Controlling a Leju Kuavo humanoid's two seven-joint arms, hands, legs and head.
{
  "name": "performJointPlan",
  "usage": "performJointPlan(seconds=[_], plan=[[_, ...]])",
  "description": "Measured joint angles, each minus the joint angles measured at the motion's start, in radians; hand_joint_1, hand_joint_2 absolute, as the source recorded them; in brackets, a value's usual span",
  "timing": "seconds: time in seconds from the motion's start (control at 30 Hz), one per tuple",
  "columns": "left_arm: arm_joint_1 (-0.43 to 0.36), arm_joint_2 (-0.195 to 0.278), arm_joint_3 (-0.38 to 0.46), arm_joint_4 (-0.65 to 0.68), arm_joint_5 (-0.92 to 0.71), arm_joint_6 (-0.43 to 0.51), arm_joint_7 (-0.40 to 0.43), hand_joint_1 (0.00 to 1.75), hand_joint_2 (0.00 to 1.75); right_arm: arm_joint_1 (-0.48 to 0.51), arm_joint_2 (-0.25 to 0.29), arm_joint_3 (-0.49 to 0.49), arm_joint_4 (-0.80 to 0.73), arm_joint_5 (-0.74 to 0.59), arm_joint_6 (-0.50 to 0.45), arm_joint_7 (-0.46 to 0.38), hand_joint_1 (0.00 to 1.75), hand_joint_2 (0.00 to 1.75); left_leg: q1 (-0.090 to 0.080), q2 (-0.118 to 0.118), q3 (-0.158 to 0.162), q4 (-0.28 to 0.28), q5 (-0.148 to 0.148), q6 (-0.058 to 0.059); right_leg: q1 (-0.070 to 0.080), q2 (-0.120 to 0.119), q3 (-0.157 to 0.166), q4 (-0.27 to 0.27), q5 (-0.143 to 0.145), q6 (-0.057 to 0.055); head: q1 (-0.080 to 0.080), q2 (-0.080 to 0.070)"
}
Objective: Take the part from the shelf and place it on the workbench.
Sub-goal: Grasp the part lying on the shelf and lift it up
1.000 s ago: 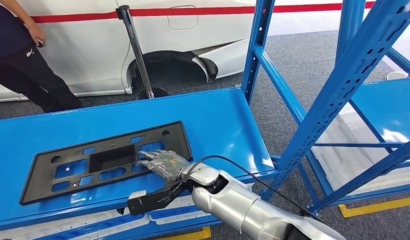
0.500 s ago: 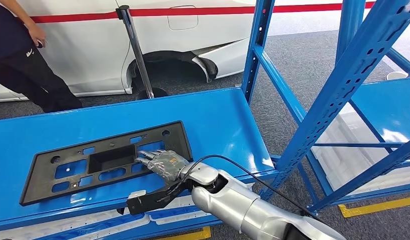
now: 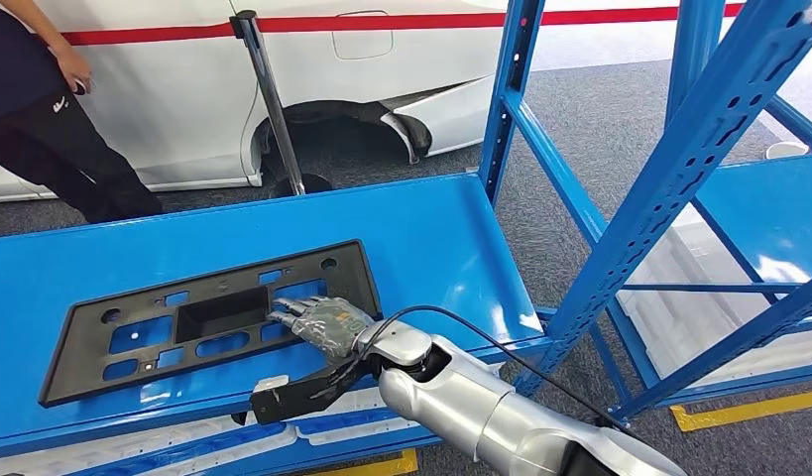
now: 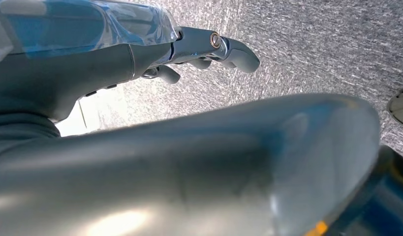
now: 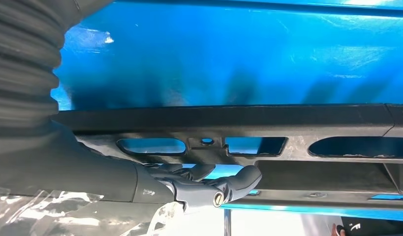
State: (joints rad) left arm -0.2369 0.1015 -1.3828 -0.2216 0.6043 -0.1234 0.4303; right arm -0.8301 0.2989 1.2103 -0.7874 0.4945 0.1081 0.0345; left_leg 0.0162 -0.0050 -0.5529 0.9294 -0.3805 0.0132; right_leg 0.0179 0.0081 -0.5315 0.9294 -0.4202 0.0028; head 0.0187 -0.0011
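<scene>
Blue rack (image 3: 620, 238) fills the right half of the head view; its flat blue shelf (image 3: 431, 233) spans centre-left, white car (image 3: 283, 89) and a person (image 3: 45, 119) along the top. Black perforated part (image 3: 208, 317) lies flat on the shelf, lower left of frame, long axis roughly parallel to the shelf's front edge, so a low reach from the front gets to it. Right hand (image 3: 320, 322) rests on the part's right end, fingers (image 5: 209, 189) extended over the cut-outs; right wrist view shows them laid against the part but no wrap around an edge, so I can't tell if it's grasped or merely touched. Probably hunting for an edge to hook. Left hand (image 4: 209, 46) hangs over grey carpet (image 4: 312, 44), fingers loosely curled, holding nothing.
</scene>
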Motion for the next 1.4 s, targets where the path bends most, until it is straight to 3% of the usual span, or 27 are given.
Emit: performJointPlan(seconds=[0.7, 1.07, 1.4], plan=[[0.000, -0.004, -0.002, 0.000, 0.000, -0.002, 0.000, 0.00, 0.00, -0.035, -0.013, -0.020, -0.012, -0.071, 0.018, 0.012, 0.00, 1.75, 0.000, 0.000, -0.002, 0.000, 0.000, 0.000, 0.000, 0.000, -0.002, 0.000, 0.001, 0.000, 0.000, 0.000], [0.000, -0.007, -0.007, 0.000, -0.002, -0.002, -0.003, 0.00, 0.00, -0.082, -0.058, -0.035, -0.111, -0.106, 0.028, 0.056, 0.00, 1.75, 0.000, 0.000, -0.011, 0.000, 0.000, 0.000, 0.000, 0.000, -0.011, 0.000, 0.001, 0.000, 0.000, 0.000], [0.001, -0.008, -0.008, 0.000, 0.002, -0.001, 0.001, 0.00, 0.00, -0.081, -0.067, -0.034, -0.119, -0.124, 0.031, 0.061, 0.00, 1.75, 0.000, 0.000, -0.011, 0.000, 0.000, 0.000, 0.000, 0.000, -0.011, 0.000, 0.001, 0.000, 0.000, 0.000]])
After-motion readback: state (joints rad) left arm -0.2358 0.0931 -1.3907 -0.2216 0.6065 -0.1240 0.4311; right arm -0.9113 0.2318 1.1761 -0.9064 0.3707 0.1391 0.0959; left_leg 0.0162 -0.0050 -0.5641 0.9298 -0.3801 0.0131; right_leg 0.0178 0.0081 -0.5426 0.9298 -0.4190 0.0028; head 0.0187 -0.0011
